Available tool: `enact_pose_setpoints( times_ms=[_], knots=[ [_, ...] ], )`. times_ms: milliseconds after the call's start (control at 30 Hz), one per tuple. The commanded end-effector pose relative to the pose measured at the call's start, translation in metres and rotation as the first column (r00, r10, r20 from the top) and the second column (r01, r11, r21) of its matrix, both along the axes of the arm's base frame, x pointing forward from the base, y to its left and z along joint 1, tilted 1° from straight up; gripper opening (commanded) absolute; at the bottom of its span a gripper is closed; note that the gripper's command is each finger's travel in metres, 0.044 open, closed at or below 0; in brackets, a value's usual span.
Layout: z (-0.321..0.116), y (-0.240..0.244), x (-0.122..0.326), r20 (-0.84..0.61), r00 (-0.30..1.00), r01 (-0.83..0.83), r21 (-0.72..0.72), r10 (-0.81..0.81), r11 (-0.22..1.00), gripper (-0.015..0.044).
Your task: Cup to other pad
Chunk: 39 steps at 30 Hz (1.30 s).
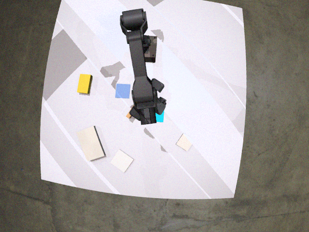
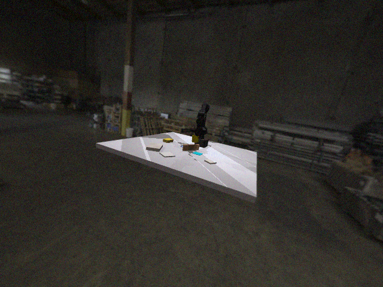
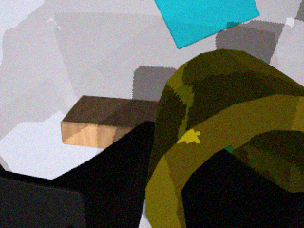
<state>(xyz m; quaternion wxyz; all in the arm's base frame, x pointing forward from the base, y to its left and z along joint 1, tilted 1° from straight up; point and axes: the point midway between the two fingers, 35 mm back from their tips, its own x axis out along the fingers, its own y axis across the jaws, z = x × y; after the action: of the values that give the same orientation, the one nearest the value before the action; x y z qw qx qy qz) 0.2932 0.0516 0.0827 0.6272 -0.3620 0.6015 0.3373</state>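
The yellow cup point(image 2: 195, 138) point(image 3: 223, 111) is held up above the table, its wall between the fingers of my gripper point(image 3: 166, 133), which is shut on it. In the top view the arm hides the cup. A speck of green point(image 3: 229, 149) shows inside the cup; the other contents are hidden. The cyan pad point(image 1: 160, 117) point(image 2: 197, 153) point(image 3: 209, 19) lies partly under the gripper in the top view and ahead of the cup in the wrist view. The blue pad point(image 1: 122, 91) lies left of the arm.
A wooden bar point(image 1: 129, 115) point(image 2: 190, 147) point(image 3: 109, 111) stands on the table near the cyan pad, mostly hidden by the arm from above. A yellow block point(image 1: 84, 83) point(image 2: 167, 140), a large cream block point(image 1: 91, 143) point(image 2: 154, 146) and two flat cream tiles point(image 1: 122, 160) point(image 1: 184, 142) lie farther out.
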Motion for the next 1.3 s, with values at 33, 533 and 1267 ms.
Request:
enact_pose_setpoints(
  times_ms=[33, 533, 1267],
  knots=[
    [-0.003, 0.011, 0.006, -0.01, 1.0, 0.005, -0.005, -0.005, 1.0, 0.0],
    [-0.003, 0.043, 0.024, -0.009, 1.0, 0.005, -0.002, -0.005, 1.0, 0.0],
    [-0.024, 0.061, 0.034, -0.008, 1.0, 0.005, -0.001, -0.005, 1.0, 0.0]
  ],
)
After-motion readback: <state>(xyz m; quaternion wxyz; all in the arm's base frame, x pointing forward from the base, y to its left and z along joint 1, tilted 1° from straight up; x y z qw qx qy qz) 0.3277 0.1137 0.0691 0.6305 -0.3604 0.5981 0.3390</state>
